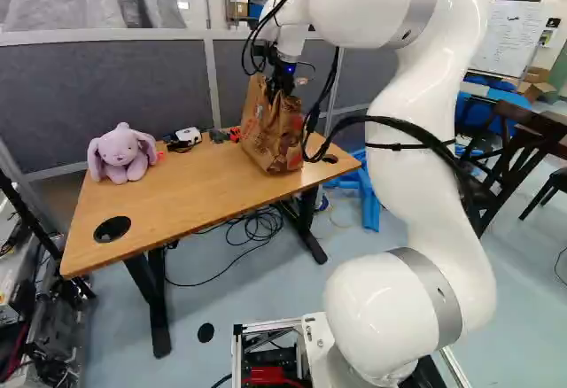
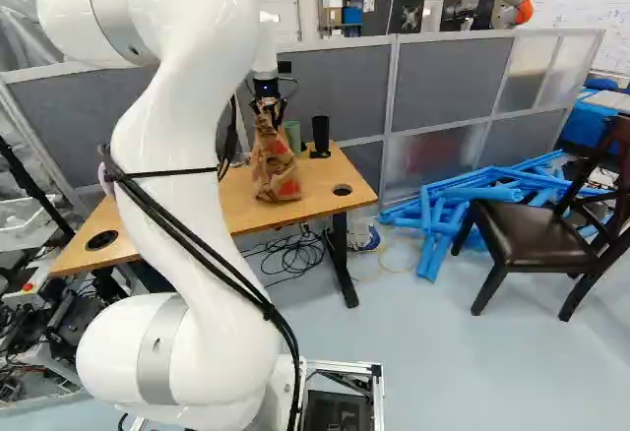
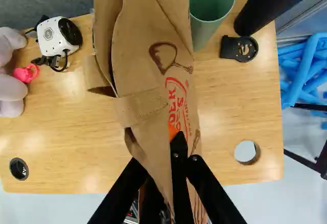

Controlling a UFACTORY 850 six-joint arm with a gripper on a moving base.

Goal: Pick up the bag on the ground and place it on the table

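Black hand [image 2: 268,108] pinches the crumpled brown-paper bag [image 1: 268,135] above the wood-grained table [image 1: 182,195].

my arm [image 1: 425,184]: glossy white, rounded tubes, silver-grey joint bands [image 1: 430,295], thick black cables [image 1: 381,120], thin black strap [image 1: 399,146]. black two-finger gripper [image 2: 268,109], orange pad [image 3: 173,131]. small blue wrist light [image 1: 289,68].

Brown paper bag [image 1: 273,131], creased, red-printed, roughly upright, on wooden table [image 1: 190,197]
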